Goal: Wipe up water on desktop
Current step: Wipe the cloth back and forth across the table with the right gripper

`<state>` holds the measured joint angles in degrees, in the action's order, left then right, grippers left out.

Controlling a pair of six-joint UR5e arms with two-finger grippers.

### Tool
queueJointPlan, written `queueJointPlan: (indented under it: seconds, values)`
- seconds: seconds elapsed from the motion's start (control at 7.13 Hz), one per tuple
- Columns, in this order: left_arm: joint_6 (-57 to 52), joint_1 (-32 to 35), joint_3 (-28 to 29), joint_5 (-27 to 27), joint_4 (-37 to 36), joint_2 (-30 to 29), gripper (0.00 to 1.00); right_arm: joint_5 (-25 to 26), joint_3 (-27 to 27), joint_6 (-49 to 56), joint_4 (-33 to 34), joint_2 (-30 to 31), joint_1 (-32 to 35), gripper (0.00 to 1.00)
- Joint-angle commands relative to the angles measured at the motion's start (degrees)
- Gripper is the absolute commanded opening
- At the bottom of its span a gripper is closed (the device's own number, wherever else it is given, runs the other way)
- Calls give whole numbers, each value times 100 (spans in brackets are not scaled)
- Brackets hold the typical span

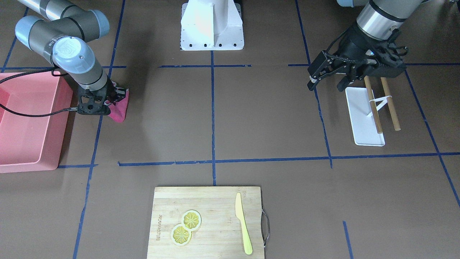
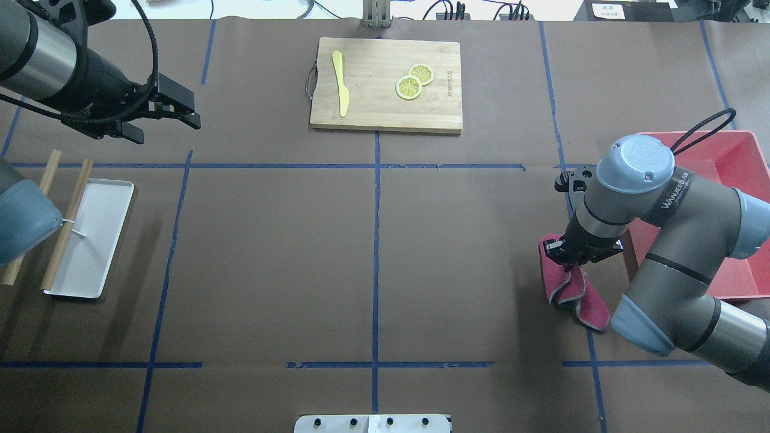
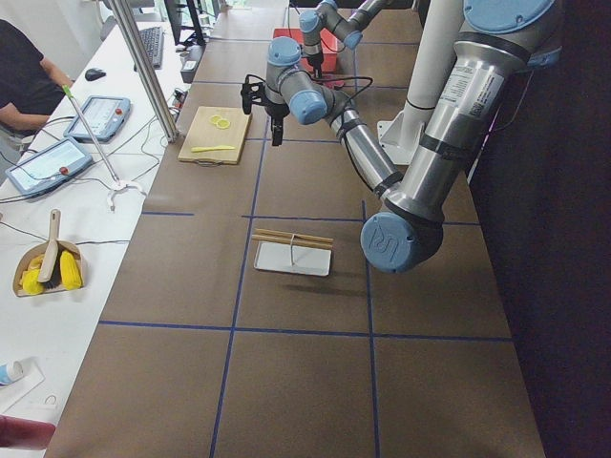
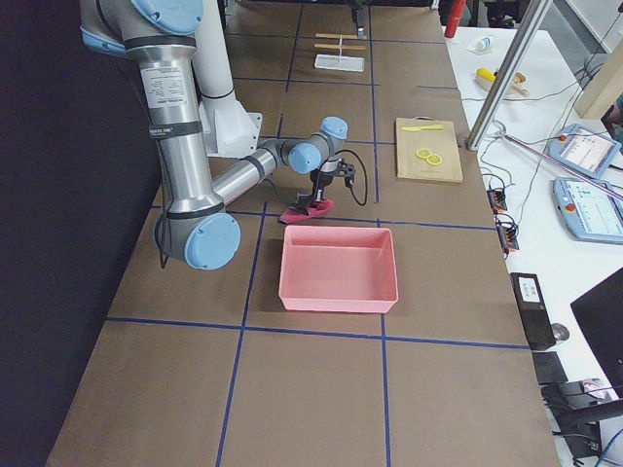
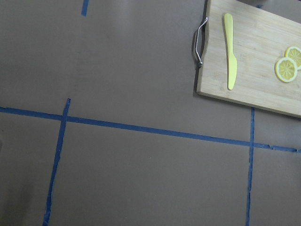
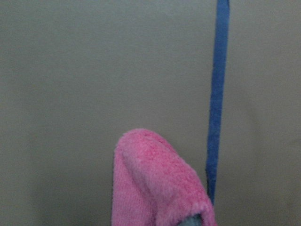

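Observation:
The desktop (image 2: 373, 252) is dark brown with blue tape lines; I see no water on it. My right gripper (image 2: 568, 252) points down at the table beside the pink bin and is shut on a pink cloth (image 2: 577, 294). The cloth's loose end lies on the desktop next to a tape line. The cloth also shows in the front view (image 1: 120, 108) and at the bottom of the right wrist view (image 6: 150, 183). My left gripper (image 2: 165, 123) is open and empty, held above the desktop near the white tray.
A pink bin (image 2: 722, 180) stands at the right edge. A bamboo cutting board (image 2: 385, 114) with lemon slices (image 2: 414, 82) and a yellow knife (image 2: 340, 81) lies at the far middle. A white tray (image 2: 90, 240) with two wooden sticks sits on the left.

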<state>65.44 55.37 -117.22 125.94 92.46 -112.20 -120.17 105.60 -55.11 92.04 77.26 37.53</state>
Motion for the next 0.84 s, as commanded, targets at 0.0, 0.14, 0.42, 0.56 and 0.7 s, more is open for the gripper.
queueJointPlan:
  seconds: [0.0, 0.14, 0.42, 0.56, 0.7]
  values:
    - [-5, 0, -3, 0, 0, -3, 100, 11, -598, -811, 121, -1144, -270, 1]
    - [-5, 0, -3, 0, 0, 5, 100, 12, -1098, -1305, 104, -1865, -420, 1]
    - [-5, 0, 6, 0, 0, 5, 100, 12, -1218, -1835, 86, -2372, -570, 1]
    - [-5, 0, 6, 0, 0, 14, 100, 20, -1218, -1915, 86, -2382, -623, 1]
    - [-5, 0, -3, 0, 0, 14, 100, -41, -983, -1899, 95, -2234, -580, 1]
